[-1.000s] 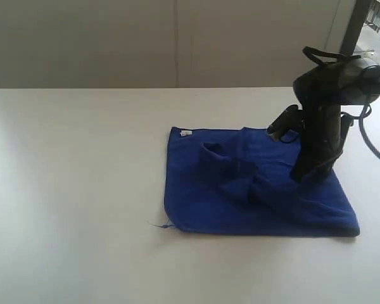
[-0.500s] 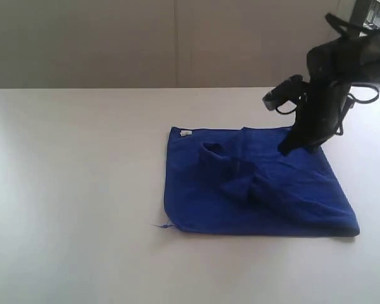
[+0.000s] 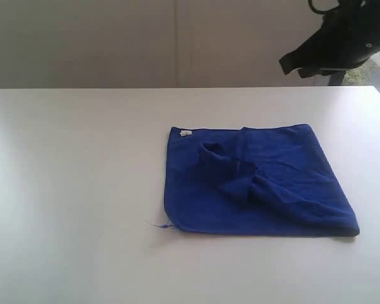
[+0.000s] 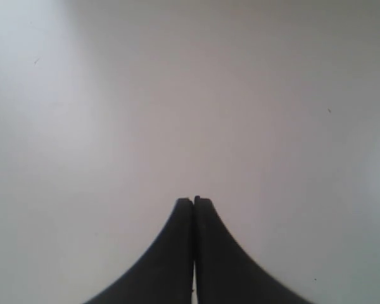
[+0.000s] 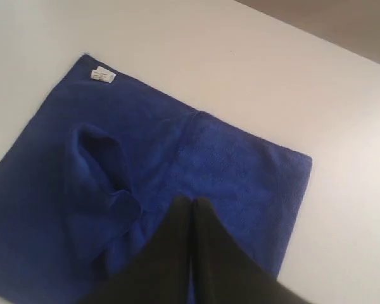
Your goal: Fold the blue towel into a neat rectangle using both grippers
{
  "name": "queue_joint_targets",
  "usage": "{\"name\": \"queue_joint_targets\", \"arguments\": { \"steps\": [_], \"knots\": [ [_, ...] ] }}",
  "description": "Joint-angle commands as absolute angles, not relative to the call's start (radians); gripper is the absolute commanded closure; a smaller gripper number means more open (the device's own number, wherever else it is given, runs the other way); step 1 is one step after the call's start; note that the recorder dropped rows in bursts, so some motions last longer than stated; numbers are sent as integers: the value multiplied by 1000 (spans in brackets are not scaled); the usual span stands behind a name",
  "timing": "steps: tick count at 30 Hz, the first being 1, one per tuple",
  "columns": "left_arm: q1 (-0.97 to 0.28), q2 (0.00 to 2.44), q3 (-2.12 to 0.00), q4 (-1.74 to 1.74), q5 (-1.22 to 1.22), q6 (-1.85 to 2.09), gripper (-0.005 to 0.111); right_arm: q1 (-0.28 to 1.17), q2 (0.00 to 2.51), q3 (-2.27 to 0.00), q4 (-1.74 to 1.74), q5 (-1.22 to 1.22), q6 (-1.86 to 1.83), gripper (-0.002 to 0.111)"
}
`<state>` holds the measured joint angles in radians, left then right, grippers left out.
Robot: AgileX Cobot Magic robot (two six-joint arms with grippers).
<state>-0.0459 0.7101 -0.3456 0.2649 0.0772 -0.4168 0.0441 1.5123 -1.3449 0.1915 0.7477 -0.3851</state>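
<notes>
The blue towel [image 3: 259, 183] lies roughly folded on the white table [image 3: 82, 164]. A bunched ridge [image 3: 237, 177] crosses its middle, and a thin thread [image 3: 159, 225] trails from the near left corner. My right arm [image 3: 339, 41] hangs high beyond the towel's far right corner, touching nothing. In the right wrist view the right gripper [image 5: 193, 200] is shut and empty, well above the towel [image 5: 228, 158]. The left gripper [image 4: 194, 200] is shut and empty over bare table [image 4: 177, 95]; it does not show in the exterior view.
A small white tag [image 3: 186, 133] sits at the towel's far left corner, and the tag [image 5: 102, 75] also shows in the right wrist view. A pale wall [image 3: 145, 38] runs behind the table's far edge.
My right arm has lifted off the towel's right side and swung up and back to the upper right. The towel stays where it lay.
</notes>
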Motion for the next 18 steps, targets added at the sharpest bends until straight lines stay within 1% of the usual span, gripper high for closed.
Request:
{"name": "queue_joint_targets", "arguments": {
  "steps": [1, 6, 10, 18],
  "knots": [
    [-42, 710, -352, 270, 76, -423, 107, 40, 1382, -1227, 223, 733, -411, 108],
    [-42, 710, -352, 270, 76, -423, 107, 40, 1289, -1144, 262, 699, -424, 108],
    [-42, 710, -352, 270, 66, -423, 107, 40, 1270, -1115, 285, 670, -424, 108],
    [-42, 710, -352, 270, -72, -423, 107, 40, 1270, -1092, 288, 657, -424, 108]
  ]
}}
